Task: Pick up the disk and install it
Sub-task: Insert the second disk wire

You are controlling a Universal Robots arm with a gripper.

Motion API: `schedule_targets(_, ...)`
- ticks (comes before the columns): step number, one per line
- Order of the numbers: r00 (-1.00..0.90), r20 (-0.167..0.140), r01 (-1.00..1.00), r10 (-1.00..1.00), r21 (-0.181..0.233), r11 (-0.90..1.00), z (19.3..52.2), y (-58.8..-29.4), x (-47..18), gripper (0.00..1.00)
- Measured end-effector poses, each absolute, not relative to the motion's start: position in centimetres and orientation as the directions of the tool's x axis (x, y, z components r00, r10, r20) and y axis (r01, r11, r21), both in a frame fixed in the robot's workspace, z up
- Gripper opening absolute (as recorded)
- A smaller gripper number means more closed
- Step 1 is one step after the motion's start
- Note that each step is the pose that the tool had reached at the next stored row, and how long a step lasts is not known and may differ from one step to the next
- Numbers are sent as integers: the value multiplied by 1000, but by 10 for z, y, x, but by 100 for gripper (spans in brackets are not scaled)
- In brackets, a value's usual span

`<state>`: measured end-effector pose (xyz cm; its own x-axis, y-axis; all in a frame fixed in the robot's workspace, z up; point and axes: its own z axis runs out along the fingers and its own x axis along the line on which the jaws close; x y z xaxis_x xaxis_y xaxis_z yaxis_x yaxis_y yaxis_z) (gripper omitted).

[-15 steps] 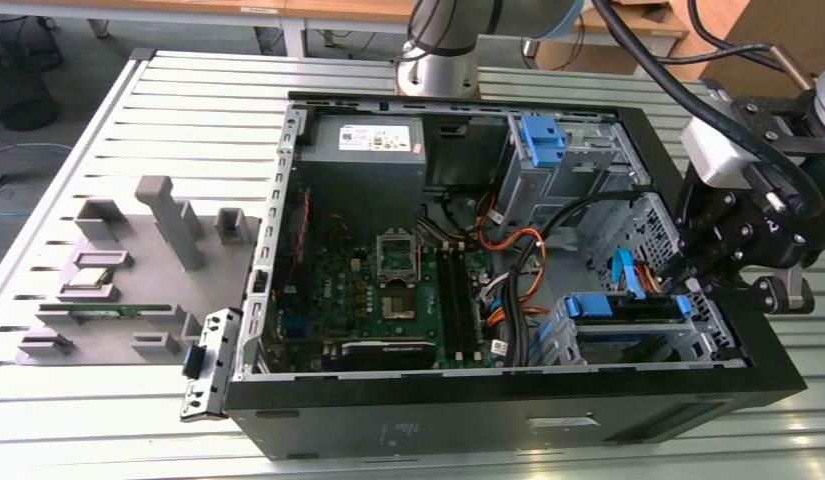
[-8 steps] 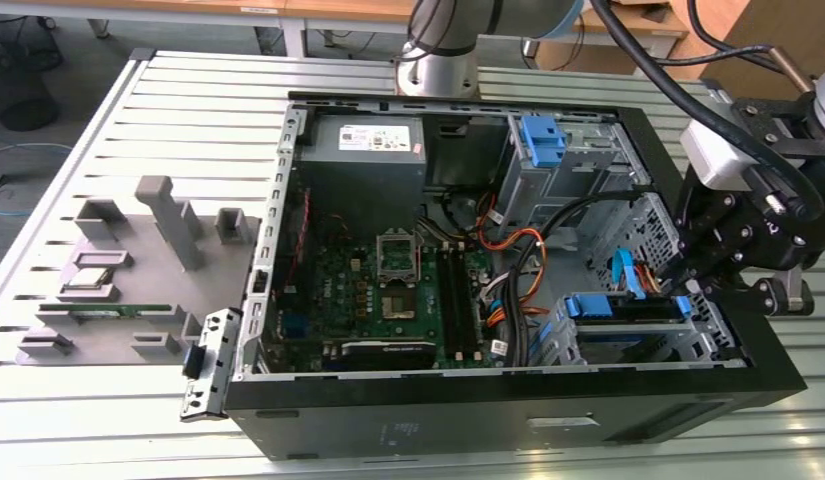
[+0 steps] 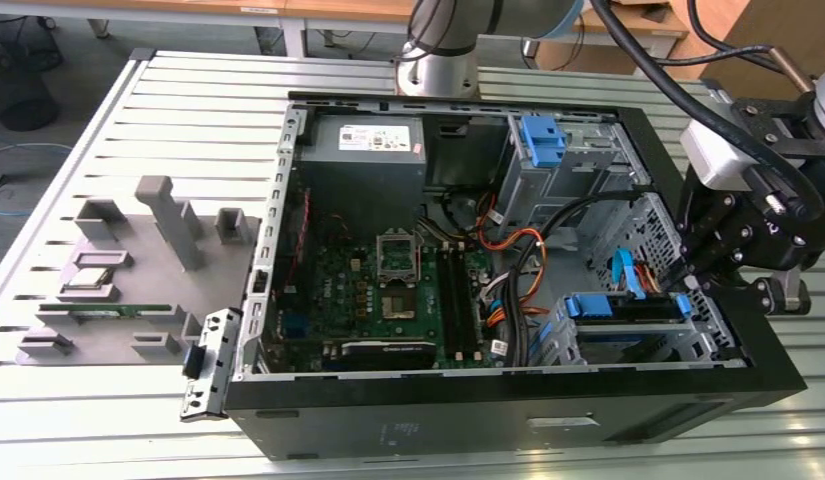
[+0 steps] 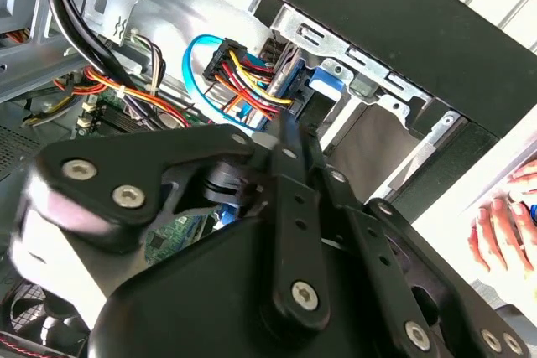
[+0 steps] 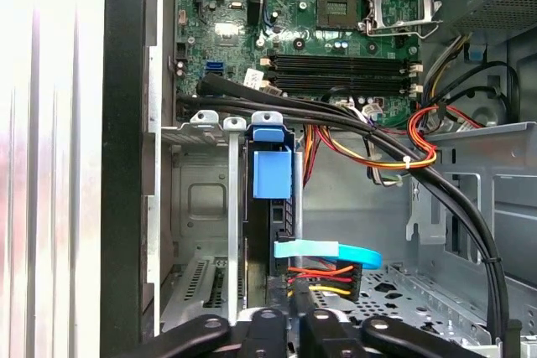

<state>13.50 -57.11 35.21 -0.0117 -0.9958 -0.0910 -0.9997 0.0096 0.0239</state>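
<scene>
Hovering at the open black computer case [image 3: 519, 420], black gripper [image 5: 291, 324] has jaws pinched nearly shut over blue-framed silver disk [image 5: 273, 178], already slotted in the case's metal drive cage [image 5: 210, 207], install looks nearly finished.

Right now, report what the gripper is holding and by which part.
Cannot be told. The gripper is at the edge of the disk, which stands in the drive cage, but a grip on it is not visible.

Lab: slotted metal bench [image 3: 185, 110]
</scene>
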Motion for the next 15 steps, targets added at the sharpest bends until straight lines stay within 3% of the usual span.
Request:
schedule_targets(3,-12,-91,-1000,-996,24,10,352,-571,135,10)
schedule_targets(15,-12,-91,-1000,-996,24,10,347,-571,135,10)
